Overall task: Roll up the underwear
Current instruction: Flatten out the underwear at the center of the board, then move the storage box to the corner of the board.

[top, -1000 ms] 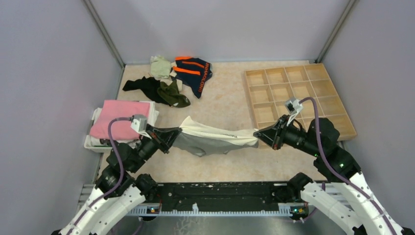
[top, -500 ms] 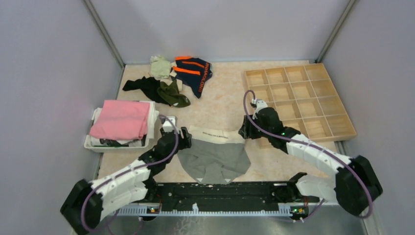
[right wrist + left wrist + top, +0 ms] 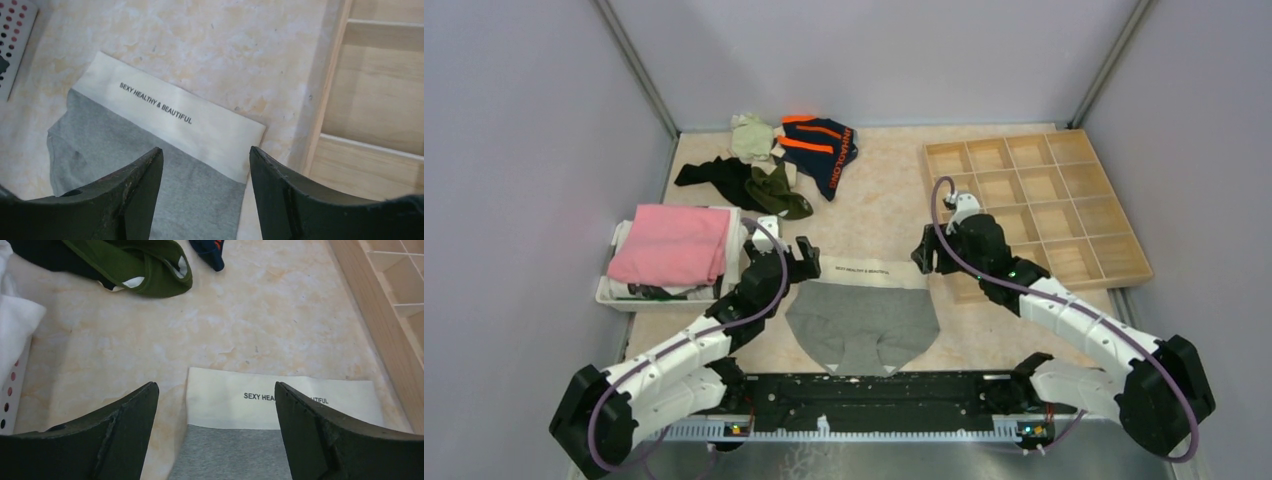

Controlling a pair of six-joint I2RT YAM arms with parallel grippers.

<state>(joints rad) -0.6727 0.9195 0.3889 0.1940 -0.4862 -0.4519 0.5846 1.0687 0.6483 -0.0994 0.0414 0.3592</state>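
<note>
And it's down! A second ago the grey underwear (image 3: 864,325) hung stretched in the air between the two arms. Now it lies flat on the surface (image 3: 874,205), just ahead of the arm bases, with its cream waistband (image 3: 869,271) on the far side and the crotch pointing back toward the robot.

Both arms have dropped low and let go. The left pincer (image 3: 796,262) sits at the waistband's left corner, spread wide with nothing in it. Its wrist camera shows bare surface, part of the band and some of the grey cloth through the gap. The right pincer (image 3: 927,256) hovers at the right corner, likewise spread and empty, just beside the wooden tray (image 3: 1034,170).

So the laying-out looks finished and the rolling has not begun: the cloth is smooth, with no fold or curl in it yet. The next move likely calls for both pincers to pinch one edge together, either the waistband or a side, and turn it over evenly. An uneven start could give a lopsided roll, and the thin fabric lying flush on the surface may be awkward to pick up.

Well apart at the far left, the navy pair with orange stripes (image 3: 824,145) and the olive pair (image 3: 779,192) wait in a loose heap, while the pink cloth (image 3: 672,242) sits folded in its basket (image 3: 614,292).
</note>
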